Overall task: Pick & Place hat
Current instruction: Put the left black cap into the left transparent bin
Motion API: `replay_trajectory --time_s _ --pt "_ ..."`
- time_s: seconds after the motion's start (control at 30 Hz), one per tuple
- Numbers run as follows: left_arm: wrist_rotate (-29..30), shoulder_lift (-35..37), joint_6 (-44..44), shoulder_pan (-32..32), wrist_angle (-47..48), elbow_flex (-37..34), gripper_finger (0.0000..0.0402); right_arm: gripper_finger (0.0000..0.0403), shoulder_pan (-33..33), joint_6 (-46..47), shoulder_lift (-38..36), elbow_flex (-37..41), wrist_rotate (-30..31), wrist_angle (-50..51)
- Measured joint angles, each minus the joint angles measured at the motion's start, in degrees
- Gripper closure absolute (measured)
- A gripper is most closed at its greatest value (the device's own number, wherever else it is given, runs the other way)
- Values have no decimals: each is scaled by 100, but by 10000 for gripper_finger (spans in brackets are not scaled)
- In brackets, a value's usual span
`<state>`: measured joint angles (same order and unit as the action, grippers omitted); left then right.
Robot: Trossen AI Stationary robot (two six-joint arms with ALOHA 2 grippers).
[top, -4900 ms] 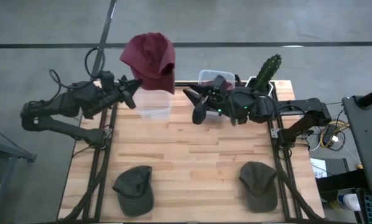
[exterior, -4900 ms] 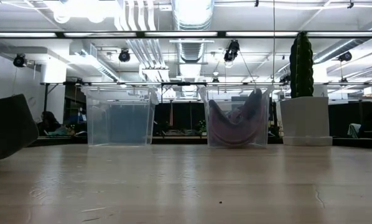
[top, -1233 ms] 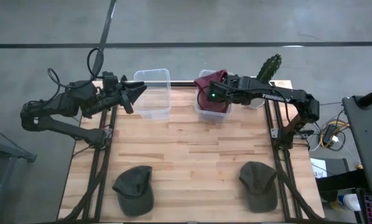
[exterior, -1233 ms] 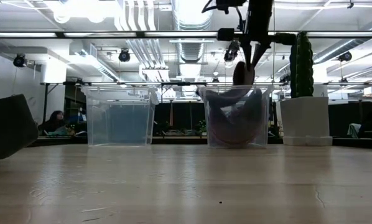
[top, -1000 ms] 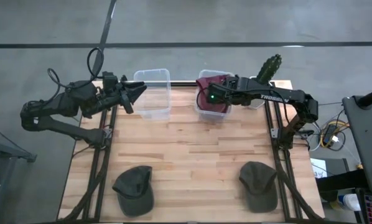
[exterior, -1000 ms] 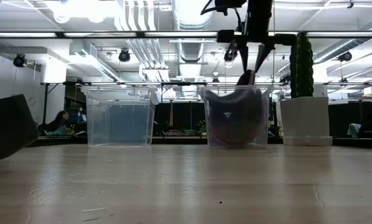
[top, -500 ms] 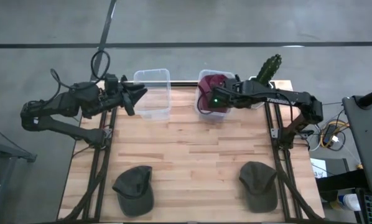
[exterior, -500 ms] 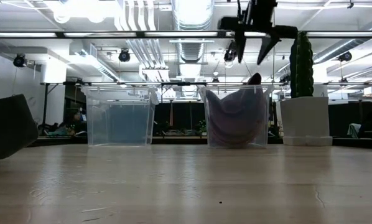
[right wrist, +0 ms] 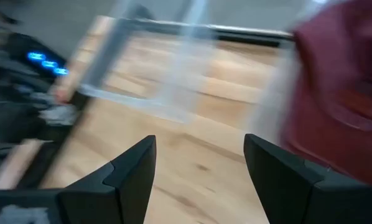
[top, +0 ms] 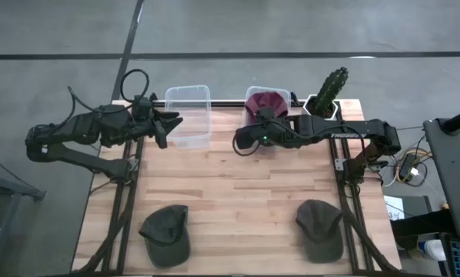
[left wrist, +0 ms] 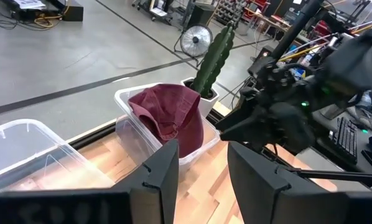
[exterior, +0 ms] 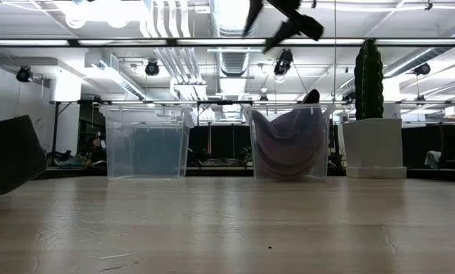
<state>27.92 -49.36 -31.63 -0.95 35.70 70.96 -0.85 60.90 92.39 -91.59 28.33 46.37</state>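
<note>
Maroon cap (top: 266,102) sits slumped inside the right clear bin (top: 252,135) at the counter's (top: 230,192) far edge, its crown bulging above the rim. It looks soft and light, likely to fold wherever it is pinched; the stiffer brim or the crown seam seems the surest place to take hold. 2 olive caps, 1 on the left (top: 165,232) and 1 on the right (top: 319,228), lie flat near the front edge. The right claw (top: 244,141) hovers just in front of that bin, arm stretched nearly level across the counter, fingers spread and holding nothing. The left claw (top: 171,124), also spread and empty, waits beside the empty left bin (top: 188,115).
</note>
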Motion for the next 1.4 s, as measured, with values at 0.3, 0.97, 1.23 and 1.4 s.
replay_trajectory --time_s 0.3,0.97,1.23,1.4 --pt "-214 2 -37 0 9 0 271 166 229 -730 6 0 -329 -1160" --pt "-1536 -11 -1633 0 444 0 271 171 908 -904 430 0 -2710 -1537" --pt "-1541 -11 -2297 0 441 0 271 170 1339 -625 852 0 -2967 -1584" --pt "-1545 -20 -2234 0 446 0 271 170 1565 -330 1146 0 -2990 -1716"
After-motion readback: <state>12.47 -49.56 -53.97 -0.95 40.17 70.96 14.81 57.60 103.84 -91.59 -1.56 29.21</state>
